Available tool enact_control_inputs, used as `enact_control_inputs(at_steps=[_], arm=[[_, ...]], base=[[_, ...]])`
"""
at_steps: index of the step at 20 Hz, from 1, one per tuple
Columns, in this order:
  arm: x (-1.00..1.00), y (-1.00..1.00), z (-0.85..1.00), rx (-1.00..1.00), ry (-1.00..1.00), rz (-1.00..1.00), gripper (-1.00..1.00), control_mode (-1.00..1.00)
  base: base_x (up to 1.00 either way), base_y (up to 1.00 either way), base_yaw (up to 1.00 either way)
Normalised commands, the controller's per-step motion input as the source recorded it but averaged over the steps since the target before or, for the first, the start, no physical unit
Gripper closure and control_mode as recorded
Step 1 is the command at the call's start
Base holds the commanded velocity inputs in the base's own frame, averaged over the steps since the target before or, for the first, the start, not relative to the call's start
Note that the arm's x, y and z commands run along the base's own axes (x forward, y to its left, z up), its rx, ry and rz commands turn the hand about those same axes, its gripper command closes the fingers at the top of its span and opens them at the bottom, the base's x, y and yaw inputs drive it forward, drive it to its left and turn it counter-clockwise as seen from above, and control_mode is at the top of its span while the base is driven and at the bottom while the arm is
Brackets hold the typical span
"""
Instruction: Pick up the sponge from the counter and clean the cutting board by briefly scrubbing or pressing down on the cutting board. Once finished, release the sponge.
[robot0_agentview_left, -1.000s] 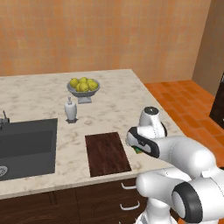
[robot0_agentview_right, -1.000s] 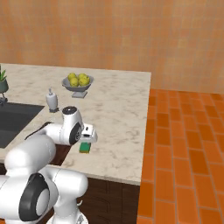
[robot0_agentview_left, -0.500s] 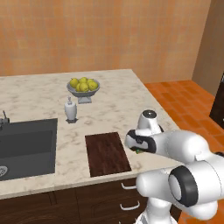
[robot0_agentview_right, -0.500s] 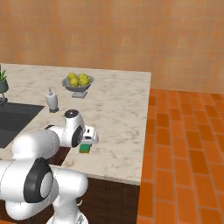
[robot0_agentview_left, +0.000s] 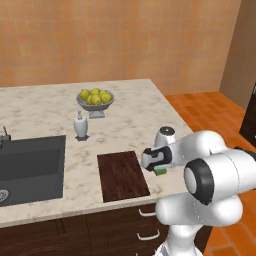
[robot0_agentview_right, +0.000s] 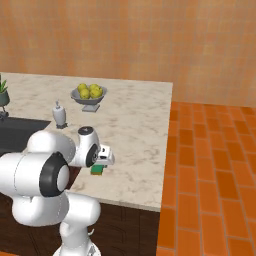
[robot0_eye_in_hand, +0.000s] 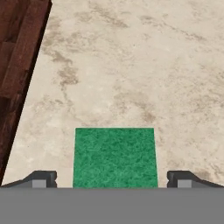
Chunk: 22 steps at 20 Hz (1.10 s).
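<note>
Beneath gripper (robot0_eye_in_hand: 111, 179): sponge (robot0_eye_in_hand: 115, 157), near edge cut off | fingers spread, straddling it

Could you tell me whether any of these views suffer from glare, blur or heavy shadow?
Left base view: even, flat light, no glare on the counter. Right base view: sharp, with soft shading under the arm. Hand view: the sponge is crisp, its near edge cut off.

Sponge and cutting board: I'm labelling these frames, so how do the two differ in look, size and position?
The small green-topped rectangular sponge is far smaller than the flat dark reddish-brown wooden cutting board. The sponge looks finely speckled; the cutting board shows wood grain. The sponge lies between the open gripper's fingertips; the cutting board lies off to one side, untouched. Both are rectangular and rest on the beige marbled counter.
</note>
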Motion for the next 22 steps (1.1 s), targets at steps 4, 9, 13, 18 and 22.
enact_control_inputs(at_steps=[4,9,13,18,22], arm=[[0.13,0.0,-0.18,0.0,0.0,0.0,-1.0,-1.0],[0.14,0.0,-0.21,0.0,0.02,0.0,-1.0,-1.0],[0.0,0.0,-0.34,0.0,0.0,0.0,1.0,-1.0],[-0.03,0.0,-0.04,0.0,0.0,0.0,1.0,-1.0],[-0.02,0.05,0.2,0.11,0.0,-0.01,1.0,-1.0]], base=[[0.0,0.0,0.0],[0.0,0.0,0.0],[0.0,0.0,0.0],[0.0,0.0,0.0],[0.0,0.0,0.0]])
